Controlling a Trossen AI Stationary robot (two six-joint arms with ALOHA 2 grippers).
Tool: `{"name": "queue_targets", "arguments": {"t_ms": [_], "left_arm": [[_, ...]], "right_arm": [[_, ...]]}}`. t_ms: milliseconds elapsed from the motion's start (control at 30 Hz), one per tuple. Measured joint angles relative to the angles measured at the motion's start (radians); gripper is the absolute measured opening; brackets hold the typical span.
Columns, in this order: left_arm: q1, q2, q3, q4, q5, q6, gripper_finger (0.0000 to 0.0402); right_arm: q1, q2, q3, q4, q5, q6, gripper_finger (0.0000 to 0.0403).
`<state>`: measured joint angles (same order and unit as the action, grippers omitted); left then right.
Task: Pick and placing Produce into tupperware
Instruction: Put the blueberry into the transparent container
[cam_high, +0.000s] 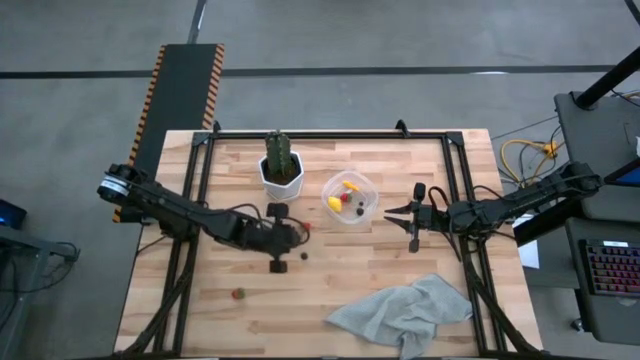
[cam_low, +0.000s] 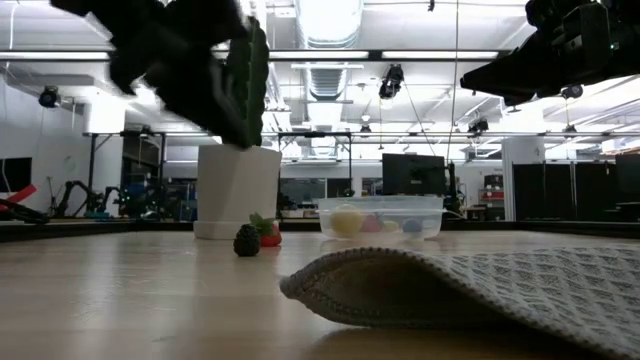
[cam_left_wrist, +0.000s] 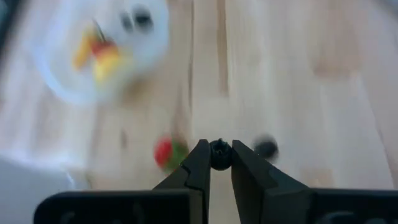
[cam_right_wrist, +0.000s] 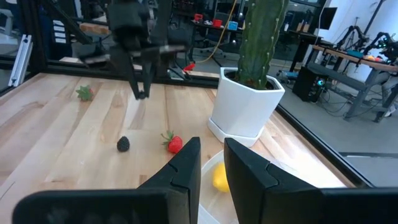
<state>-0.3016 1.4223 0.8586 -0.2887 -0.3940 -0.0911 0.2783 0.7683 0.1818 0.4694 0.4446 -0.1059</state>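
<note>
Near the table's (cam_high: 240, 160) middle: left gripper (cam_left_wrist: 219, 163), jaws clenched on a small dark berry (cam_left_wrist: 219, 151), raised above a strawberry (cam_right_wrist: 175, 144) and a second berry (cam_right_wrist: 124, 144). Toward the far edge, beside a white plant pot (cam_high: 282, 177): tupperware (cam_high: 351, 198) holding yellow, red and dark pieces. At the right edge: right gripper (cam_high: 412, 220), jaws released, empty.

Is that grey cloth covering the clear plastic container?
No, in the high view the grey cloth lies crumpled near the table's front edge, well apart from the uncovered container.
</note>
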Motion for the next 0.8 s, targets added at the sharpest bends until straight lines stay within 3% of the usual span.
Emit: {"name": "queue_targets", "arguments": {"t_ms": [400, 567, 800], "left_arm": [[0.110, 0.023, 0.033, 0.265, -0.015, 0.303, 0.0022], [0.162, 0.105, 0.077, 0.329, -0.007, 0.387, 0.0022], [0.211, 0.269, 0.237, 0.331, -0.003, 0.490, 0.0022]], "right_arm": [[0.000, 0.000, 0.000, 0.000, 0.000, 0.000, 0.0063], [0.000, 0.000, 0.000, -0.002, 0.000, 0.000, 0.0063], [0.000, 0.000, 0.000, -0.010, 0.000, 0.000, 0.0063]]}}
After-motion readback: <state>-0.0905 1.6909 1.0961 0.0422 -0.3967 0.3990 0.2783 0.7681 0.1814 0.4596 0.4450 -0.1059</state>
